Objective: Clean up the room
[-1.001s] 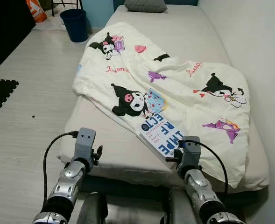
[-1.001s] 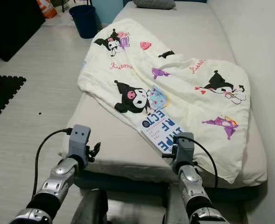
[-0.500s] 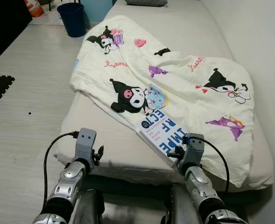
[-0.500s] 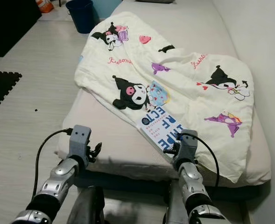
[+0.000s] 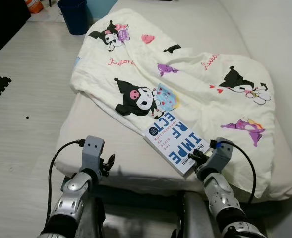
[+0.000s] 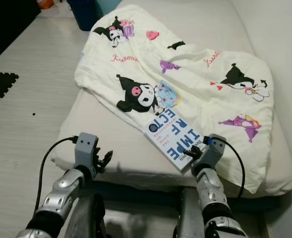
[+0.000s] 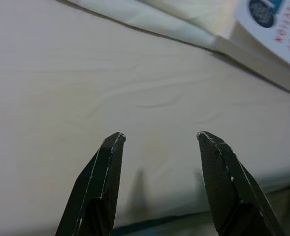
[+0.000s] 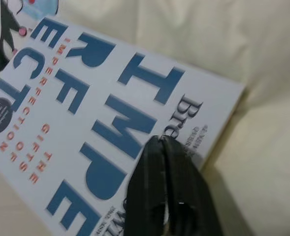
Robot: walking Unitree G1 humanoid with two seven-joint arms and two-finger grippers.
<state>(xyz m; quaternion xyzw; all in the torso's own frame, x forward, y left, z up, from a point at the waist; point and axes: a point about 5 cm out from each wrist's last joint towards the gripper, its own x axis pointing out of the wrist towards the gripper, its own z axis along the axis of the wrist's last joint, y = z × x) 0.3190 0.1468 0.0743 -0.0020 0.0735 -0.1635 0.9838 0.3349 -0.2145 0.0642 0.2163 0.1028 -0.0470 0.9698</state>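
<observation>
Right wrist view: right tool (image 8: 167, 187) pinched shut over book (image 8: 110, 128) on bed (image 5: 136, 158); left tool (image 7: 162, 142) wide, idle. Step: reaching for book; next, open, grip corner.

Both silver arms reach forward over the bed's near edge, the left pincer (image 7: 159, 142) with its two black fingers spread apart, the right pincer (image 8: 160, 147) with its fingers pressed together, wrist angled inward.

The left gripper (image 7: 160, 140), fingers spread, hovers over the beige mattress (image 7: 85, 83) near the book (image 7: 268, 29).
</observation>
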